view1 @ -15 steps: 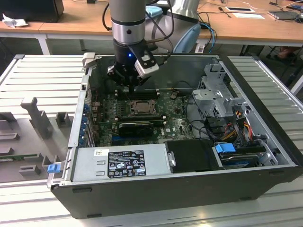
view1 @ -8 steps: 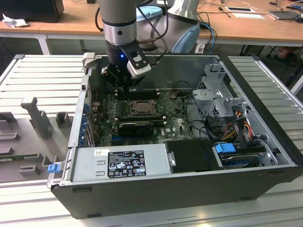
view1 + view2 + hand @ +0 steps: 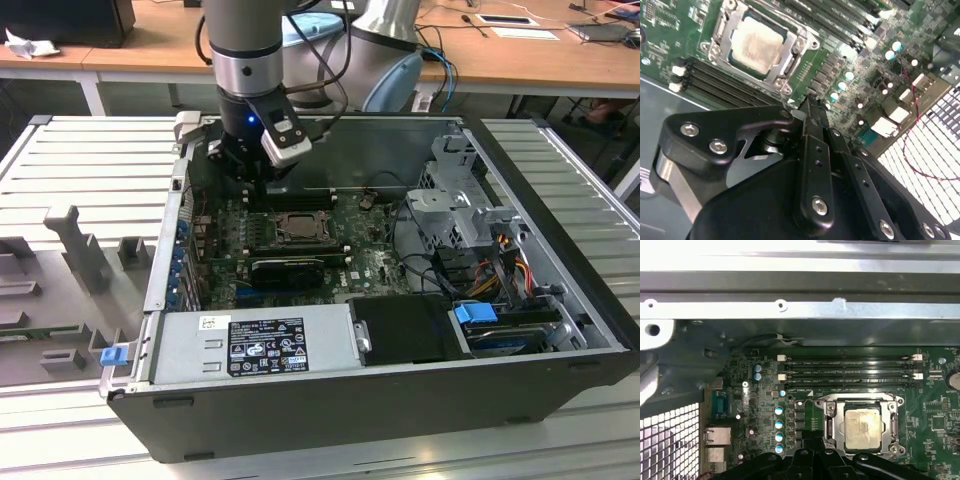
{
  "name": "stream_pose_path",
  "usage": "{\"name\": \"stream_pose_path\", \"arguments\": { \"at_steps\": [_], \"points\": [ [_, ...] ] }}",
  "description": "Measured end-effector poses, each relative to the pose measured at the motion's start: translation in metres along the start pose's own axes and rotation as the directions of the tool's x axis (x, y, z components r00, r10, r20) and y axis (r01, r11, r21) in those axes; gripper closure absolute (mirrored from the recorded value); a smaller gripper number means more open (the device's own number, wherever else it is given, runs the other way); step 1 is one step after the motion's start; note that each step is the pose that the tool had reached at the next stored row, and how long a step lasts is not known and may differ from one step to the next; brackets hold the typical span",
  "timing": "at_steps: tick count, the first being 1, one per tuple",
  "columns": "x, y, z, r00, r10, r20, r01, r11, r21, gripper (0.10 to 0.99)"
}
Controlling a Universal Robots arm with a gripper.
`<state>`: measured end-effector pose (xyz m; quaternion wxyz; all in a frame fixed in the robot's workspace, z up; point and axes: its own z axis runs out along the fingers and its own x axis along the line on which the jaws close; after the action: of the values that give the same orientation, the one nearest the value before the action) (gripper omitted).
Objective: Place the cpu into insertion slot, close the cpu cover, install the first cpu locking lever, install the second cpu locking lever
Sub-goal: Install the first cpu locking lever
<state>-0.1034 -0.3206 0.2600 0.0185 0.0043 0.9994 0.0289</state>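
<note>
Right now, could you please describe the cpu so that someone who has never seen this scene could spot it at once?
Look inside the open computer case at the green motherboard. Near its middle, beside the long black memory slots, the silvery cpu cover frames the cpu: the only flat, pale beige-silver square there.

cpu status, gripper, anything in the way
Gripper shut, empty, above the motherboard beside the cpu. cpu seated, cpu cover down around it. Nothing over it.

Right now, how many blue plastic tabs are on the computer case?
2. One blue tab juts from the case's near corner on the exterior view's left; the other sits over the drive bay on its right. More may be hidden.
</note>
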Motion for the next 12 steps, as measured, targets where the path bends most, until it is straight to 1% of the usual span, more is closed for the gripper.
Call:
{"name": "stream_pose_path", "arguments": {
  "at_steps": [2, 3, 4, 6, 12],
  "points": [
    [0.0055, 0.0004, 0.0002, 1.0000, 0.000, 0.0000, 0.000, 1.0000, 0.000, 0.980],
    [0.0109, 0.0013, 0.0003, 1.0000, 0.000, 0.0000, 0.000, 1.0000, 0.000, 0.980],
    [0.0131, 0.0022, 0.0004, 1.0000, 0.000, 0.0001, 0.000, 1.0000, 0.000, 0.980],
    [0.0150, 0.0050, 0.0011, 1.0000, 0.000, 0.0000, 0.000, 1.0000, 0.000, 0.980],
    [0.0154, 0.0208, 0.0056, 1.0000, 0.000, 0.0001, 0.000, 1.0000, 0.000, 0.980]
  ]
}}
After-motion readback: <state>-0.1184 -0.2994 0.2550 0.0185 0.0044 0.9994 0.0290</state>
